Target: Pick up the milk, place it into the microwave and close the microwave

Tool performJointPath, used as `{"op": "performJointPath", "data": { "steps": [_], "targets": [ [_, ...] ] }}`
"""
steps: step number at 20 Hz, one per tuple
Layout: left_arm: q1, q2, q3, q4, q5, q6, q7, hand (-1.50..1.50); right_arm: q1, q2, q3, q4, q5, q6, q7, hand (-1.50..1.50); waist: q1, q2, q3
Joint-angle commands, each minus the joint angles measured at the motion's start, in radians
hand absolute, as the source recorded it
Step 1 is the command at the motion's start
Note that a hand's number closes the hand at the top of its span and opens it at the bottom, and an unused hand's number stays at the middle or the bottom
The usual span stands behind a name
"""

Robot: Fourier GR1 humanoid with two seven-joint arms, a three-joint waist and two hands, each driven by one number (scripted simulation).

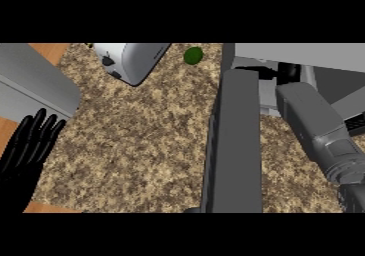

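**Right arm reaches past the open door; milk out of sight**

The speckled counter (141,150) fills most of the head view. The microwave door (233,145) is the landmark: a long dark grey slab standing open, seen edge-on, its long axis running from the lower edge up toward the microwave (303,52) at the top right.

Just right of the door lies the right forearm (318,130), pointing up and slightly left into the opening beside the door. The right hand cannot be made out at its far end, only dark shapes there, so whether it is open or holding anything cannot be told. The milk shows nowhere; by my judgement it is either inside the cavity or hidden behind the arm.

Well left of the door, a toaster (129,60) sits at the top. The left hand (22,150) rests further left at the edge, fingers straight and up.

Between toaster and door, near the top, lies a small green fruit (193,55).

The right arm is clearly the nearer to door and cavity.
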Motion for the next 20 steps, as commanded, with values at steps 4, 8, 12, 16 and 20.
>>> {"op": "performJointPath", "data": {
  "steps": [4, 8, 12, 16, 20],
  "targets": [
    [0.011, -0.035, -0.053, -0.012, -0.049, 0.024, 0.018, -1.5, 0.04, -0.03, -0.002, -0.002, 0.001, 0.049, -0.039, -1.5, -0.026, -0.012, 0.0],
    [0.0, -0.03, -0.053, -0.01, -0.041, 0.015, 0.01, -1.5, 0.07, -0.024, -0.023, -0.012, -0.018, 0.07, -0.077, -1.5, -0.025, -0.009, 0.001],
    [0.045, -0.048, -0.083, -0.024, -0.052, 0.009, -0.007, -1.5, 0.084, -0.035, -0.019, 0.0, -0.014, 0.133, -0.078, -1.5, -0.027, -0.021, 0.0],
    [0.015, -0.057, -0.109, -0.009, -0.099, 0.052, 0.001, -1.5, 0.094, 0.002, -0.043, -0.009, -0.038, 0.14, -0.097, -1.5, -0.054, -0.03, -0.001],
    [0.039, -0.057, -0.149, 0.022, -0.104, 0.07, -0.051, -1.5, 0.118, 0.027, -0.059, -0.018, -0.054, 0.14, -0.128, -1.5, -0.064, -0.035, -0.002]
  ]
}}
